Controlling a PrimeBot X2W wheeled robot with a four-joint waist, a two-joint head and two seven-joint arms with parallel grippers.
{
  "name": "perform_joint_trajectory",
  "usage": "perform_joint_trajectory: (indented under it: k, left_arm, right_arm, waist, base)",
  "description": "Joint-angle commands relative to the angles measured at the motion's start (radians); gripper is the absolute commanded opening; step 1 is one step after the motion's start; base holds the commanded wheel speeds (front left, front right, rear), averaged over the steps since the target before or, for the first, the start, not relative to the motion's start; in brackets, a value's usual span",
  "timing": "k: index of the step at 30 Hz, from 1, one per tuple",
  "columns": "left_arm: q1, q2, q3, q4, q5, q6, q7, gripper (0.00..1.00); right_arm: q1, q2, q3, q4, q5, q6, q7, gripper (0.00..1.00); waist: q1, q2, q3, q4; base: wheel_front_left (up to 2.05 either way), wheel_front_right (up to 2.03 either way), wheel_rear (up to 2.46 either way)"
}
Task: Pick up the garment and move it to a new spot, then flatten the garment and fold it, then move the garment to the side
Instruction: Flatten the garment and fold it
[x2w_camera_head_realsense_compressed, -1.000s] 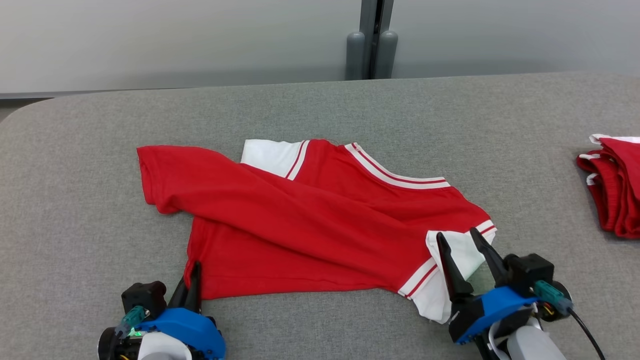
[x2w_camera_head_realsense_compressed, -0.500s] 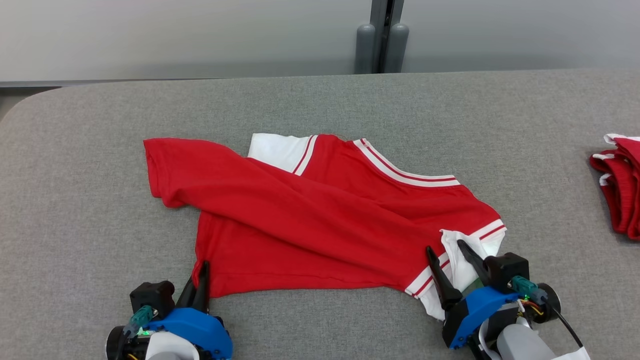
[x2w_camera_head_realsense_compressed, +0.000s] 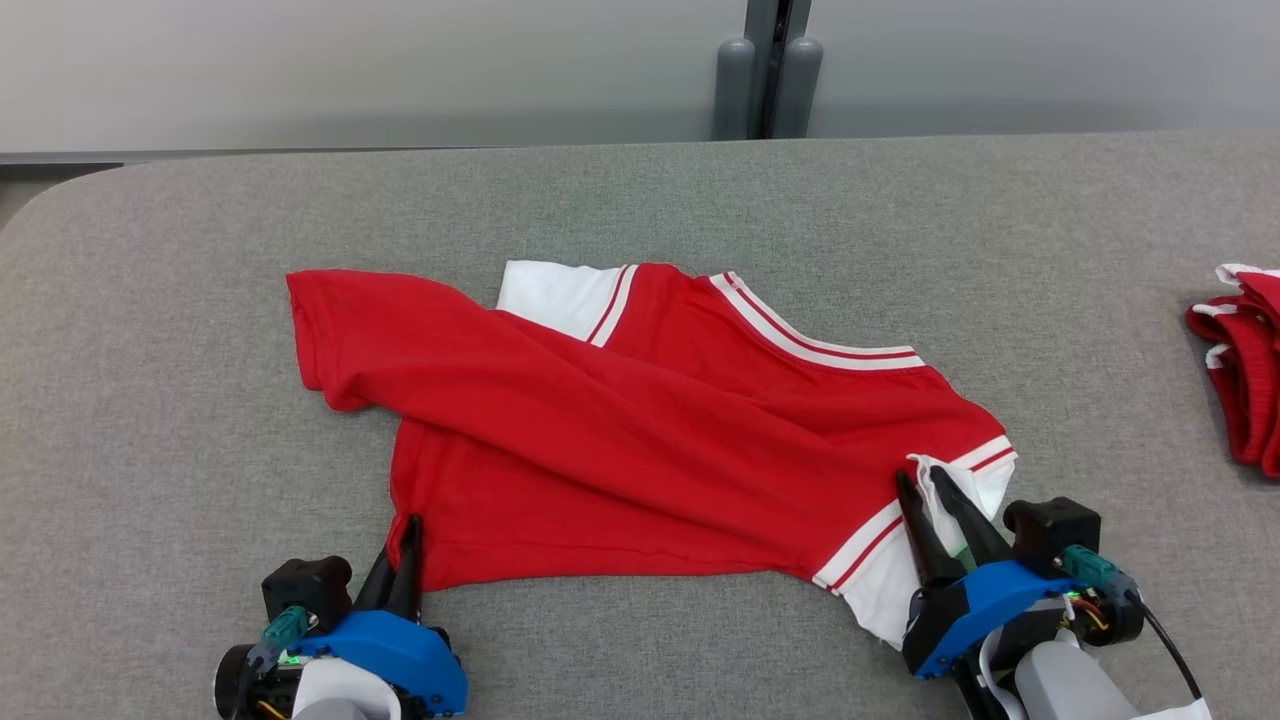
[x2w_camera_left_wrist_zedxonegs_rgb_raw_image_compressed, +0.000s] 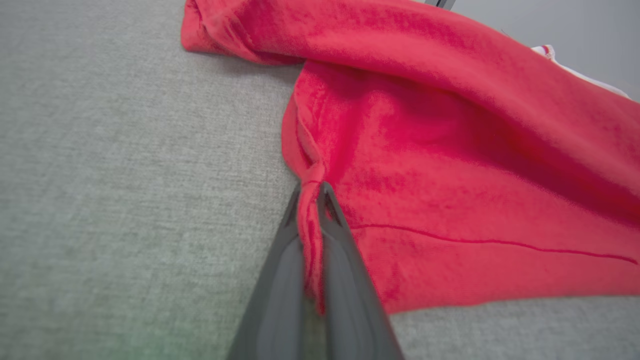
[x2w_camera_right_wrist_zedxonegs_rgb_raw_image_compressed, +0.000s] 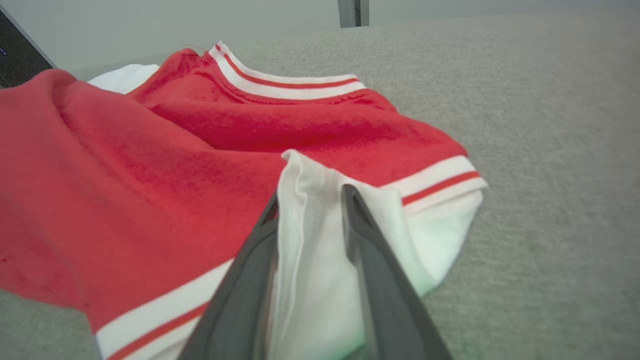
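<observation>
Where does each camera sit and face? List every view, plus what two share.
Head view: on the head, looking down at the red shirt on the grey table; left hand lower left, right hand lower right.
Left wrist view: on that wrist, along its fingers pinching the shirt's corner.
Right wrist view: on that wrist, along its fingers astride the white sleeve.
Shared: both wrist views show the shirt.

You have one white-trimmed red jersey (x2w_camera_head_realsense_compressed: 620, 420), one bunched red cloth heap (x2w_camera_head_realsense_compressed: 1250, 380), one grey fabric table (x2w_camera_head_realsense_compressed: 640, 200), one left gripper (x2w_camera_head_realsense_compressed: 405, 545) and one right gripper (x2w_camera_head_realsense_compressed: 930, 500).
</observation>
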Motion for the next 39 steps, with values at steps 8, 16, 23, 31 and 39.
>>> perform_joint_trajectory:
  k: [8,16,23,31,39]
  left_arm:
    - [-0.005,0.005,0.004,-0.029,0.008,-0.002,0.002,0.0]
    - [-0.008,0.036,-0.011,-0.228,0.014,-0.002,0.002,0.0]
    - [-0.064,0.122,-0.047,-0.401,-0.034,-0.002,0.002,0.0]
    - [-0.204,0.249,-0.084,-0.607,-0.139,-0.002,0.096,0.0]
    - [-0.347,0.318,-0.04,-0.771,-0.162,0.021,0.226,0.0]
  right_arm:
    - [0.029,-0.002,-0.029,-0.119,0.048,0.0,0.0,0.0]
    - [0.049,-0.002,-0.115,-0.332,0.189,0.0,0.0,0.0]
    - [-0.038,-0.002,-0.226,-0.456,0.454,0.0,0.0,0.0]
    - [-0.165,-0.005,-0.241,-0.566,0.493,0.0,0.002,0.0]
    - [-0.33,-0.048,-0.245,-0.64,0.438,0.0,0.11,0.0]
  waist:
    - [0.0,-0.0001,-0.01,-0.004]
    - [0.0,-0.0001,-0.078,-0.019]
    - [0.0,-0.0001,-0.157,-0.034]
    - [0.0,-0.0001,-0.218,-0.042]
    - [0.0,-0.0001,-0.2,-0.042]
  base:
    - [0.0,0.0,0.0]
    - [0.0,0.0,0.0]
    - [0.0,0.0,0.0]
    - [0.0,0.0,0.0]
    - [0.0,0.0,0.0]
